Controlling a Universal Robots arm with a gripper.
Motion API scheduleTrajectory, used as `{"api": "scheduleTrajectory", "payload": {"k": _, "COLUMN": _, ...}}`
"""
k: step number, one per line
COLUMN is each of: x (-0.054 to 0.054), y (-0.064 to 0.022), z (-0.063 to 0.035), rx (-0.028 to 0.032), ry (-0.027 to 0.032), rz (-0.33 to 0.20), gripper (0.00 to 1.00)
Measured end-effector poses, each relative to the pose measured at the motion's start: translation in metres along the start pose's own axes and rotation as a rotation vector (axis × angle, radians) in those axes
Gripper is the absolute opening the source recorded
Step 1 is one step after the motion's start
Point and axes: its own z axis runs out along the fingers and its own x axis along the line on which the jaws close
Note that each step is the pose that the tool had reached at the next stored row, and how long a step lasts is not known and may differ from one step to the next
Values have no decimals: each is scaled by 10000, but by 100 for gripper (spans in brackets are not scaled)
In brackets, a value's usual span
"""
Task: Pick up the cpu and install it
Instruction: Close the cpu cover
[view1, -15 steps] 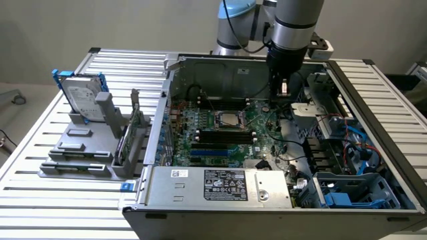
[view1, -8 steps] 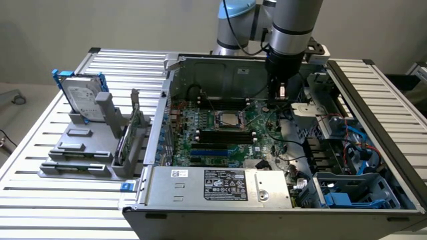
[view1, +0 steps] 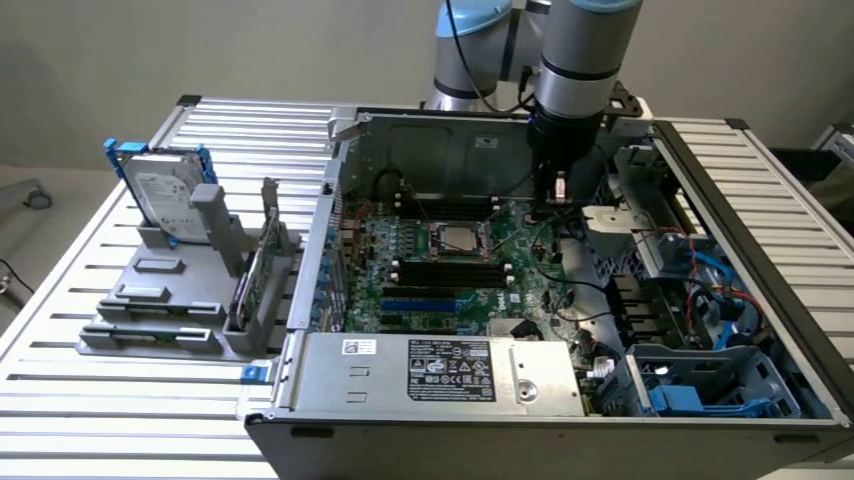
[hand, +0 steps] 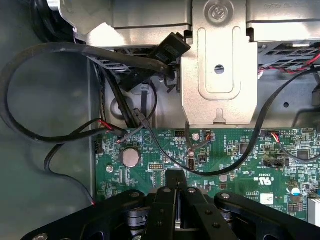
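In the exterior view a small silver-grey square, the cpu (view1: 457, 240) as far as I can tell, lies flat in the socket frame at the middle of the green motherboard (view1: 441, 275) inside the open computer case. My gripper (view1: 558, 192) hangs inside the case toward the exterior view's right of the socket, apart from the cpu and above the board's edge. In the wrist view my gripper (hand: 175, 182) has its black fingers (hand: 165, 210) pressed together with nothing between them, over a stretch of motherboard (hand: 225, 150) with a coin battery (hand: 131, 156).
A grey holder (view1: 167, 290) on the slatted table at the exterior view's left carries a hard drive (view1: 167, 195) and an upright green expansion card. Black cables (hand: 60, 55) and a metal bracket (hand: 217, 75) lie close beyond the fingers. The power supply (view1: 447, 372) fills the left part of the case's near side.
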Motion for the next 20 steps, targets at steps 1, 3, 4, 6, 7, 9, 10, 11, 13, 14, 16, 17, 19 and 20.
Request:
{"api": "scheduleTrajectory", "payload": {"k": 1, "x": 1, "y": 0, "z": 1, "rx": 13, "ry": 93, "rz": 7, "gripper": 11}}
{"api": "scheduleTrajectory", "payload": {"k": 3, "x": 1, "y": -1, "z": 1, "rx": 75, "ry": 338, "rz": 30, "gripper": 11}}
{"api": "scheduleTrajectory", "payload": {"k": 4, "x": 1, "y": 0, "z": 1, "rx": 118, "ry": 450, "rz": 41, "gripper": 11}}
{"api": "scheduleTrajectory", "payload": {"k": 6, "x": 1, "y": 0, "z": 1, "rx": 227, "ry": 593, "rz": 61, "gripper": 11}}
{"api": "scheduleTrajectory", "payload": {"k": 7, "x": 1, "y": 0, "z": 1, "rx": 296, "ry": 611, "rz": 69, "gripper": 11}}
{"api": "scheduleTrajectory", "payload": {"k": 9, "x": 1, "y": -1, "z": 4, "rx": 460, "ry": 612, "rz": 84, "gripper": 11}}
{"api": "scheduleTrajectory", "payload": {"k": 10, "x": 1, "y": -1, "z": 4, "rx": 537, "ry": 607, "rz": 86, "gripper": 11}}
{"api": "scheduleTrajectory", "payload": {"k": 11, "x": 1, "y": 0, "z": 4, "rx": 593, "ry": 593, "rz": 80, "gripper": 11}}
{"api": "scheduleTrajectory", "payload": {"k": 13, "x": 1, "y": 2, "z": 4, "rx": 654, "ry": 529, "rz": 53, "gripper": 11}}
{"api": "scheduleTrajectory", "payload": {"k": 14, "x": 1, "y": 3, "z": 4, "rx": 665, "ry": 476, "rz": 37, "gripper": 11}}
{"api": "scheduleTrajectory", "payload": {"k": 16, "x": 1, "y": 7, "z": 5, "rx": 678, "ry": 337, "rz": 3, "gripper": 11}}
{"api": "scheduleTrajectory", "payload": {"k": 17, "x": 1, "y": 7, "z": 5, "rx": 685, "ry": 263, "rz": -7, "gripper": 11}}
{"api": "scheduleTrajectory", "payload": {"k": 19, "x": 2, "y": 8, "z": 5, "rx": 742, "ry": 212, "rz": -6, "gripper": 11}}
{"api": "scheduleTrajectory", "payload": {"k": 20, "x": 4, "y": 8, "z": 5, "rx": 805, "ry": 205, "rz": -1, "gripper": 11}}
